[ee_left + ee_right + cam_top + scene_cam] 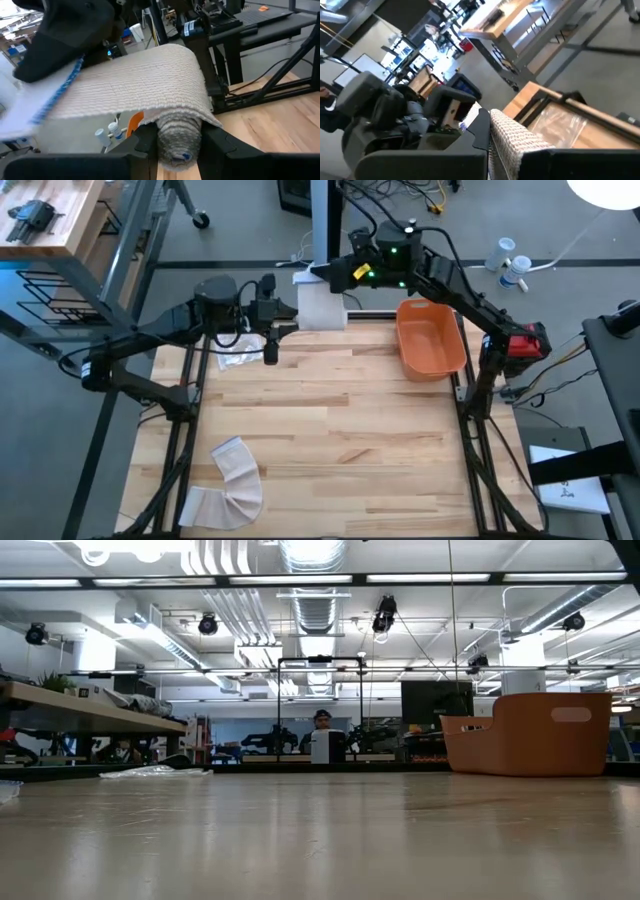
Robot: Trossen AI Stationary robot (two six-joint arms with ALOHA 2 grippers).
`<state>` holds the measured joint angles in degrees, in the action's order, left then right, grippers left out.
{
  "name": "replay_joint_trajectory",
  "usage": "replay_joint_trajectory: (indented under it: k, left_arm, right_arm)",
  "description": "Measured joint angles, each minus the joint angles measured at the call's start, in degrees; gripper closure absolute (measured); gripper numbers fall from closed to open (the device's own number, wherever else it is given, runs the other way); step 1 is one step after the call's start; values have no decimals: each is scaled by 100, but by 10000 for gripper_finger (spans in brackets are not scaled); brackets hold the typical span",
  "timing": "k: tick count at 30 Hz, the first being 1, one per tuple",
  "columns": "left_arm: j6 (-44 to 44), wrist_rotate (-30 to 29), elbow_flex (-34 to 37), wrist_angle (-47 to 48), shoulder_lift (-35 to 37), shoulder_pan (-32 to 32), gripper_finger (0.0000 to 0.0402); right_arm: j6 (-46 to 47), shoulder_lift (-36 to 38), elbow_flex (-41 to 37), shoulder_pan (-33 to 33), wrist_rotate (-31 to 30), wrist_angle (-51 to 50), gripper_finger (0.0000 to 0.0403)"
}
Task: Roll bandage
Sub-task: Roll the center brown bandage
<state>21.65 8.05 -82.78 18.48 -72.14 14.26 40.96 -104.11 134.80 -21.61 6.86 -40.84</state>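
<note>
The bandage (145,85) is a pale beige-white with a ribbed woven texture, and the rolled end looks a bit greyer with a tiny blue spot in the core. There's a blue stripe along the edge of the bandage's white end tab. Both grippers are black, left (172,145) and right (490,140). The bin (430,337) is bright orange, the table (330,430) is light wood planks with darker streaks, and a second bandage strip (232,480) is off-white.
</note>
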Motion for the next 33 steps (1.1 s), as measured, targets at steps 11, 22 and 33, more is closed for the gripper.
replay_joint_trajectory:
  k: [11,22,33]
  left_arm:
    - [17,-11,0,13,230,-7,319]
    - [24,18,0,-24,287,-13,319]
    - [19,26,0,244,248,-13,319]
  right_arm:
    - [567,-48,0,-2,124,-527,269]
    - [708,-46,0,-9,468,-563,168]
    - [624,-32,0,-7,857,64,131]
